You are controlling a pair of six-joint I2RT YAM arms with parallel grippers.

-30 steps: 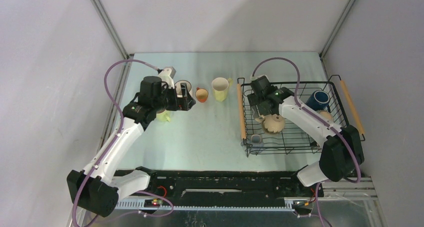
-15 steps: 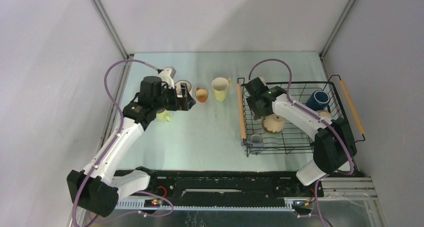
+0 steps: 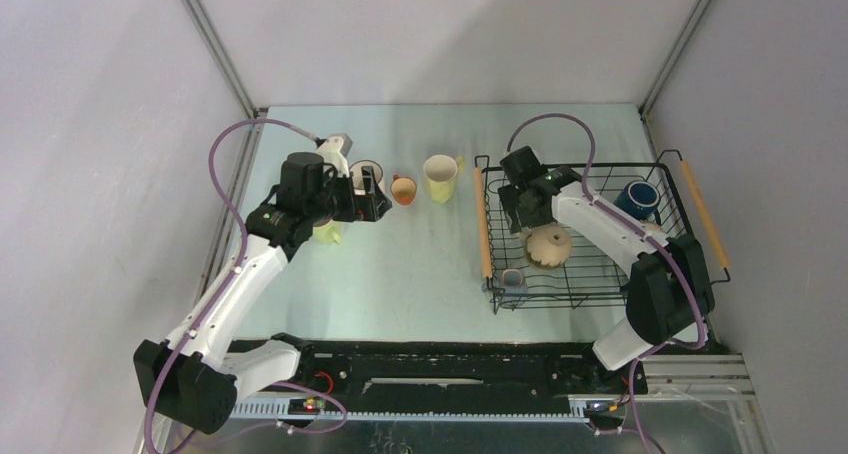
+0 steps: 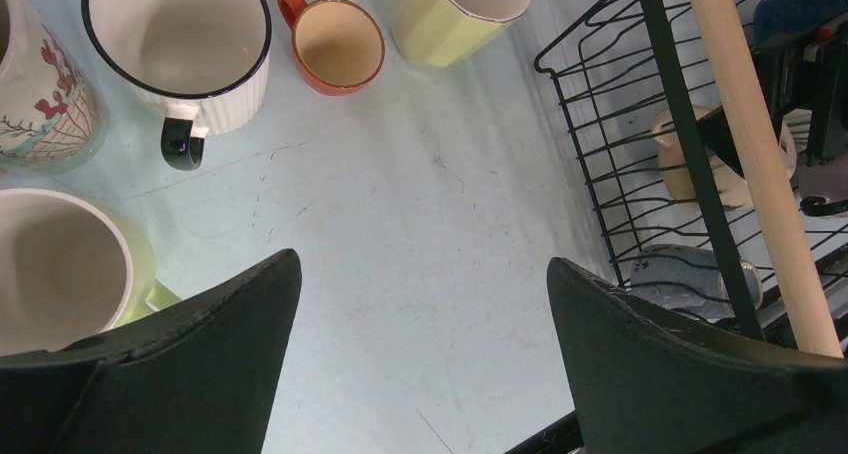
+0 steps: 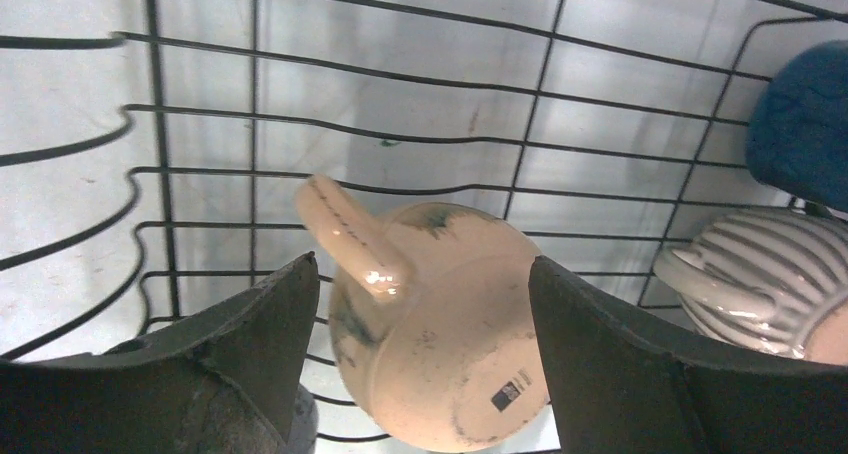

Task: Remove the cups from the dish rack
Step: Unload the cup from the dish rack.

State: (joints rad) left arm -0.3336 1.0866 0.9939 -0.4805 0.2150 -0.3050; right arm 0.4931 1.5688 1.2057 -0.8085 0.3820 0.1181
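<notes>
The right gripper [image 5: 422,274] is open. Its dark fingers [image 5: 230,364] stand either side of a pale pinkish-tan mug [image 5: 450,354], and no grip on it shows. The gap is the same as a second ago. The arm reaches over the left part of the dish rack [image 3: 590,269], with its elbow by the rack's right side.

The mug lies tipped on the rack's thin black wire floor. Its smooth round base, bearing a small dark label, faces the wrist camera, and its loop handle [image 5: 350,234] juts up by the left finger. Just right of it in the rack sits a cream ribbed cup [image 5: 760,274]. A dark blue cup [image 5: 805,124] is in the rack's far right corner and a grey cup [image 3: 512,279] in its near left corner.

The left gripper [image 4: 422,266] has not moved. It hangs spread wide and empty over the pale green table [image 4: 420,204] to the left of the rack. Farther left of the rack stand:
- a pale yellow faceted cup [image 4: 460,14], nearest the rack
- a small glossy orange-red cup [image 4: 338,44]
- a white black-rimmed mug [image 4: 180,49]
- a red-patterned mug [image 4: 40,94]
- a yellow-green cup [image 4: 60,264]

A strip of bare, scuffed table separates these from the rack's left wooden rod handle [image 4: 765,174].
</notes>
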